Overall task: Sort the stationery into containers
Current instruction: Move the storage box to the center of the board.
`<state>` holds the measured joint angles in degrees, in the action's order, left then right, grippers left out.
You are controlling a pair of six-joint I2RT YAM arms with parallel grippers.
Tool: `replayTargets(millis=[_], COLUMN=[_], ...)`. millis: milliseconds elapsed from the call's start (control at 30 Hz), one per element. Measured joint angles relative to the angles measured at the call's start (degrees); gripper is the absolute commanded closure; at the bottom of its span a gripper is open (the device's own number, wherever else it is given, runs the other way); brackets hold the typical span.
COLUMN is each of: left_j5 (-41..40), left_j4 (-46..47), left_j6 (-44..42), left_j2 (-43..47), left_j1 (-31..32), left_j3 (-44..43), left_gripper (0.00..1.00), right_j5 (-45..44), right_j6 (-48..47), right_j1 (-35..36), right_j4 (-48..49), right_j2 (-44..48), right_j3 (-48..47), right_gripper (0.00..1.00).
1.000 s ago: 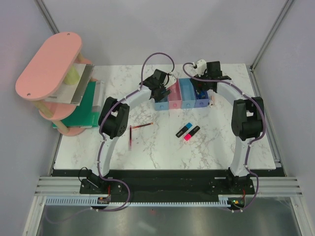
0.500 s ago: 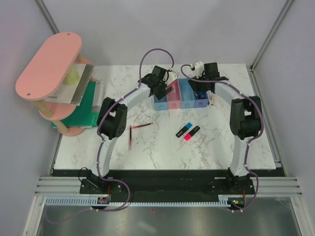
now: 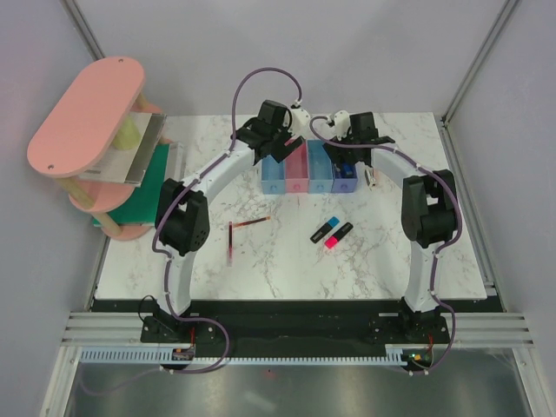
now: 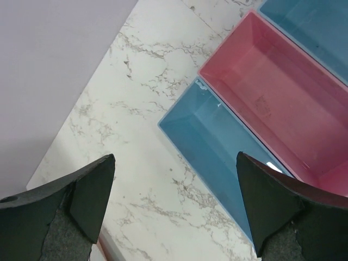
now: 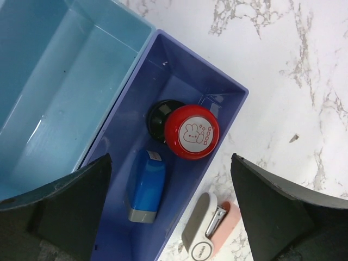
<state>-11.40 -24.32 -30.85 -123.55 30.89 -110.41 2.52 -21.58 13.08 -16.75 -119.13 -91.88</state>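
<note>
Stationery's red-black capped piece [image 5: 190, 130] and blue block [image 5: 145, 186] lie in the purple bin [image 5: 179, 70] under my wide right pincer [image 5: 171, 157]. The stapler [image 5: 212, 225] just right of the bin is partly cut off. My left pincer [image 4: 174, 157], equally wide, hangs over the left light-blue bin [image 4: 217, 147].

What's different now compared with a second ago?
The left tool moved up, the right tool moved left, and the row of bins slid slightly left. Both tools are open, holding nothing. The pens and highlighters stayed put.
</note>
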Motion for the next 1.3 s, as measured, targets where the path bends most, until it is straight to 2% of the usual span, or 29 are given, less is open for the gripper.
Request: replayTargets(millis=[333, 1000, 1167, 1300], left_j5=[0.1, 1.1, 1.1, 1.4], left_j4=[0.0, -0.2, -0.2, -0.4], left_j6=[0.1, 1.9, 2.0, 2.0], left_j2=[11.4, 15.9, 18.0, 20.4], left_j1=[-0.3, -1.6, -1.9, -2.0], left_j3=[9.2, 16.9, 19.1, 21.2], left_gripper=[0.00, 0.00, 0.00, 0.00], right_j5=[0.0, -1.5, -1.1, -0.7], right_j6=[1.4, 2.3, 2.3, 2.3], right_j1=[2.2, 4.9, 3.8, 1.1], right_j4=[0.0, 0.2, 0.0, -0.8], right_j2=[0.0, -1.8, 2.3, 8.9], right_j3=[0.0, -2.6, 2.1, 5.6], right_gripper=[0.02, 0.02, 0.02, 0.02])
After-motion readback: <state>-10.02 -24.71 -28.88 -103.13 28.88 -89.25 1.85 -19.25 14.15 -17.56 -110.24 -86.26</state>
